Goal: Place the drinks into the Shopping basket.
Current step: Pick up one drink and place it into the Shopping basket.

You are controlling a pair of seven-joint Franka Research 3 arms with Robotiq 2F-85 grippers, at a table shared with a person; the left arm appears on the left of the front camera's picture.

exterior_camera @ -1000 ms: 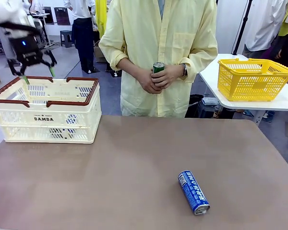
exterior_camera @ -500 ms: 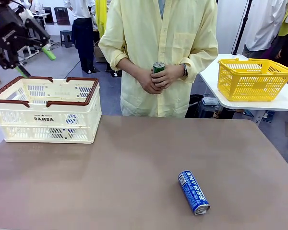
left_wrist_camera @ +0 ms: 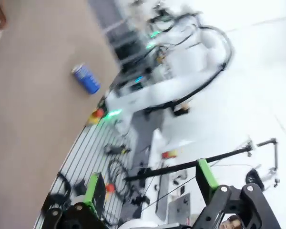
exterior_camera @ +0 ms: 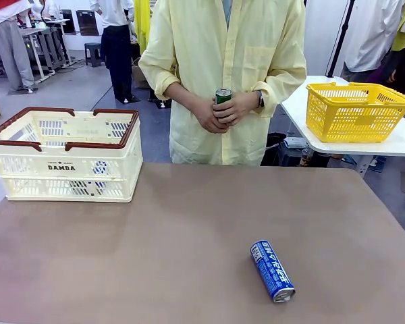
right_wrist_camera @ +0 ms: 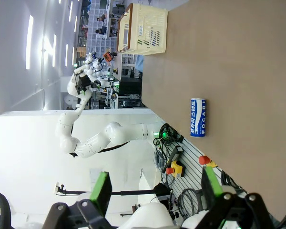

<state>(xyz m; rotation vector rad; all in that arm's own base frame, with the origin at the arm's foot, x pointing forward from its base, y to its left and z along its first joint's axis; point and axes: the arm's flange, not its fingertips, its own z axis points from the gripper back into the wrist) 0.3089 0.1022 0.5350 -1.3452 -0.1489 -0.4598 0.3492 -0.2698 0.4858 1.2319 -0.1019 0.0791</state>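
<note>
A blue drink can (exterior_camera: 273, 271) lies on its side on the brown table, front right; it also shows as the blue can (left_wrist_camera: 86, 78) and the blue can (right_wrist_camera: 198, 118). Across the table a person holds a green can (exterior_camera: 223, 95) upright in both hands at the chest. The cream Shopping basket (exterior_camera: 67, 169) stands at the table's left, and I cannot see what is inside it. My left gripper (left_wrist_camera: 150, 183) is open and holds nothing, turned away toward the robot's own side. My right gripper (right_wrist_camera: 157, 188) is open too, back from the table's near edge.
A yellow mesh basket (exterior_camera: 356, 111) sits on a white side table at the right. The Shopping basket (right_wrist_camera: 143, 24) stands at the table's far end in the right wrist view. Cables and emergency buttons (right_wrist_camera: 174, 167) lie along the near edge.
My left gripper was open over the Shopping basket's left rim; it rose, swung left and left the front view. The cans and the person have not moved.
</note>
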